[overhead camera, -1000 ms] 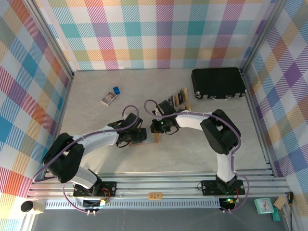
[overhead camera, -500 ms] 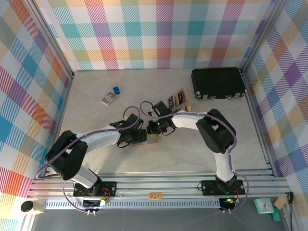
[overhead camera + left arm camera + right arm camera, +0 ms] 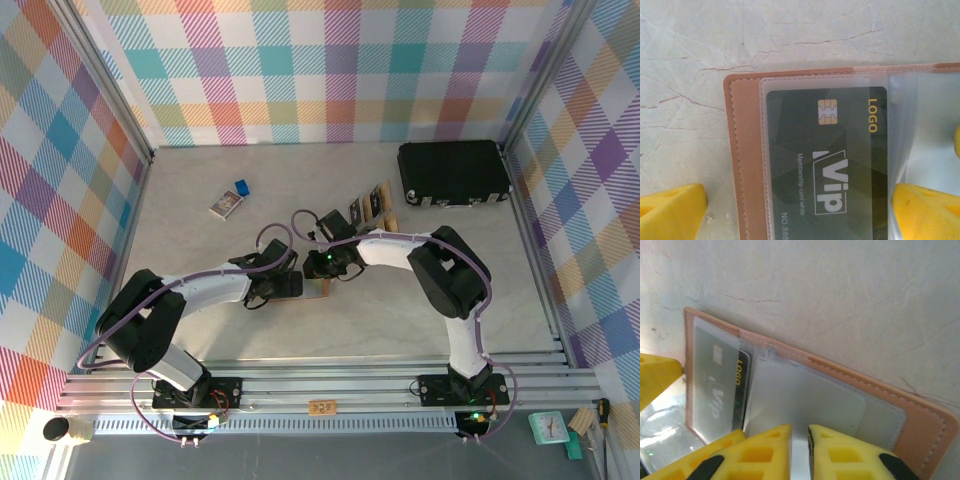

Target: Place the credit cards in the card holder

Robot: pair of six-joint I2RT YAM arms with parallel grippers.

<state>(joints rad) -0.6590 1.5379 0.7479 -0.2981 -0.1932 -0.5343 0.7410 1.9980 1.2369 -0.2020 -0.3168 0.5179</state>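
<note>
Two robot arms meet over an open tan card holder lying flat near the centre of the pale, veined table. The left gripper has its yellow fingers spread wide and pinches nothing. One finger is on the table just beside the holder's stitched edge at 9 o'clock, and the other is over the clear sleeve at 3 o'clock. Between them a dark credit card, marked LOGO and VIP with a gold chip, sits inside the holder's clear sleeve.

The right gripper hovers low over the holder's neighbouring pocket. Its yellow fingers are nearly pressed together, with only a thin slit between them. Whether they nip the plastic cannot be told.

From above, the loose credit cards lie in a row at 1 o'clock from the holder, apart from it. A black case sits at 2 o'clock by the far right corner. A small printed box and a tiny blue object lie close together at 10 o'clock.
</note>
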